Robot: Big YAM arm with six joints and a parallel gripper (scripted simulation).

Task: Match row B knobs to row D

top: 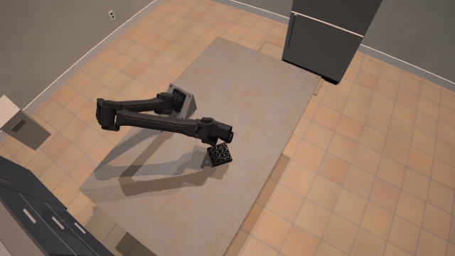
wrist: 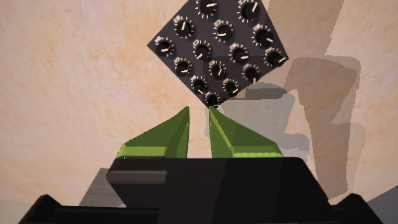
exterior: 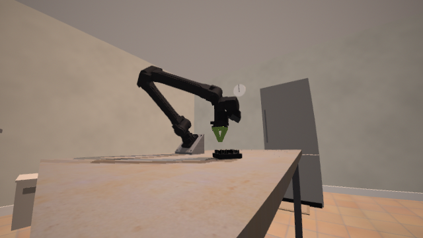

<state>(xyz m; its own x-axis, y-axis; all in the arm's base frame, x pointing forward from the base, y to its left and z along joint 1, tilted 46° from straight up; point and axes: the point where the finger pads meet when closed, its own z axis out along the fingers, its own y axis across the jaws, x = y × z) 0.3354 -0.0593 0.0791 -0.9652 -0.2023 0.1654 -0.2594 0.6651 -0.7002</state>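
Note:
The black knob box [top: 220, 154] [exterior: 227, 155] [wrist: 192, 42] stands flat on the table [top: 249, 82] [exterior: 149, 192]. In the wrist view it is turned like a diamond, its rear edge at the lower right; its top corner with D1 is cut off. Knob A4 [wrist: 212, 100] is nearest the fingers. Row B runs from B4 [wrist: 199, 85] through B3 [wrist: 217, 70] and B2 [wrist: 239, 54] to B1 [wrist: 263, 36]. D4 [wrist: 164, 47], D3 [wrist: 185, 27] and D2 [wrist: 207, 6] show. Printed names are too small to read. My gripper [exterior: 220, 141] [wrist: 199, 112] is narrowly open, empty, above the box.
The arm's grey base [top: 188, 103] [exterior: 198, 145] stands at the table's edge. The arm [top: 156, 122] [exterior: 185, 84] reaches from it over the table, and its shadows cross the table. A fridge [top: 320, 43] [exterior: 291, 125] stands beyond the table's far end.

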